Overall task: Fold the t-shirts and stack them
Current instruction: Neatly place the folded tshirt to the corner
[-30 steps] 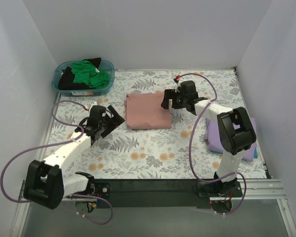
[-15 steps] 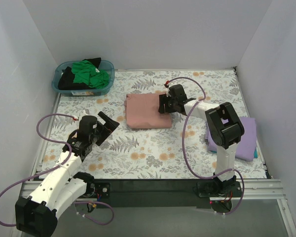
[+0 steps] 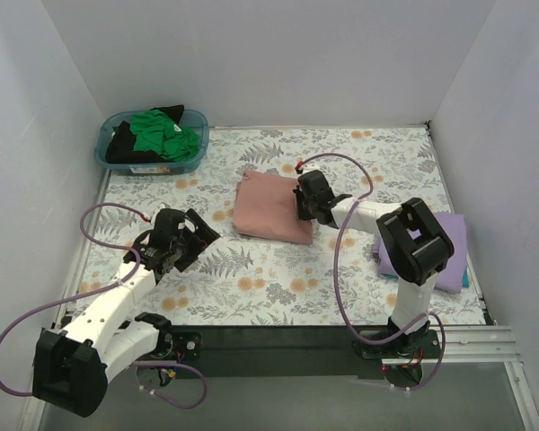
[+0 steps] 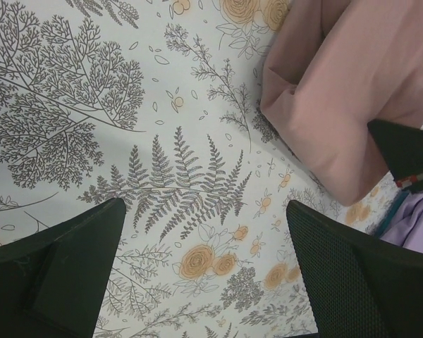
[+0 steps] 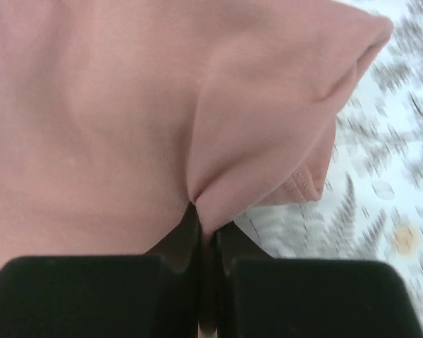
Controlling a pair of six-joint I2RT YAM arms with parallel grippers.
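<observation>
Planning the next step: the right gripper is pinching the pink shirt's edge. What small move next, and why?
Probably raise the right gripper slightly, then draw the pink t-shirt toward the lavender t-shirt: the jaws are shut on the folded pink edge, and the lavender one lies folded at right.

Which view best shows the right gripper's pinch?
Right wrist: the right gripper is shut on a fold of the pink t-shirt. Top external: gripper covers the fold; left wrist: only the gripper's edge.

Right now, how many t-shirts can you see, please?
5: pink tee mid-table; lavender tee at right with a teal one under it; green tee and black tee in the basket, where more may hide.
</observation>
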